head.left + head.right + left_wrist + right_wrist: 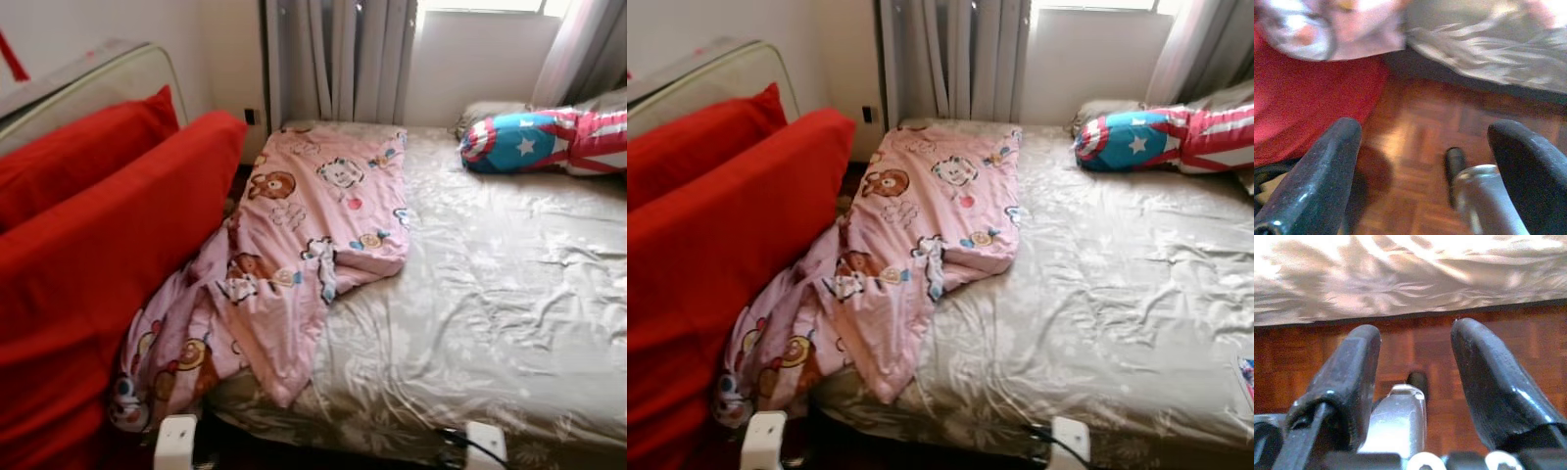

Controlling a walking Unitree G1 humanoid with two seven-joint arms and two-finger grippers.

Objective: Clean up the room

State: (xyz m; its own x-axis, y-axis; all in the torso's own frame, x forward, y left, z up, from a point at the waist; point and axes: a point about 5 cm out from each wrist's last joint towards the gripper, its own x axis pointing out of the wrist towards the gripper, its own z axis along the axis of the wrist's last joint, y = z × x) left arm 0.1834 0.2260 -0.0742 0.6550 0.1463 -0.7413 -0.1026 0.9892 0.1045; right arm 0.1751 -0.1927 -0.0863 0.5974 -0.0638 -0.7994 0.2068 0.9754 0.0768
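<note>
Pink blanket (284,255): a cartoon-print cover lies crumpled along the left side of the bed, bunched where it folds back on itself, its lower end spilling over the mattress edge toward the floor beside the red cushions; in the left wrist view its hanging corner (1327,24) shows above the parquet
Bed sheet (490,284): beige, patterned, wrinkled across the open part of the mattress, not smoothed
Star pillow (544,137): a blue, red and white pillow lies at the far right end of the bed near the window, with a plainer pillow behind it
Red cushions (88,245): two large red pads lean against the bed's left side, touching the drooping blanket
Curtains (338,59): grey, hanging open at the head of the bed
Floor (1420,357): dark wood parquet under the bed edge
Left gripper (1425,171): low near the floor by the red cushion, fingers spread wide apart, holding nothing
Right gripper (1415,372): low in front of the bed's edge, fingers parted, empty
Done so far: judging by the bed, little or nothing; the blanket is unfolded, the sheet unsmoothed
Left to do: likely lift the blanket off the edge, spread or fold it, straighten the sheet, and tidy the cushions
</note>
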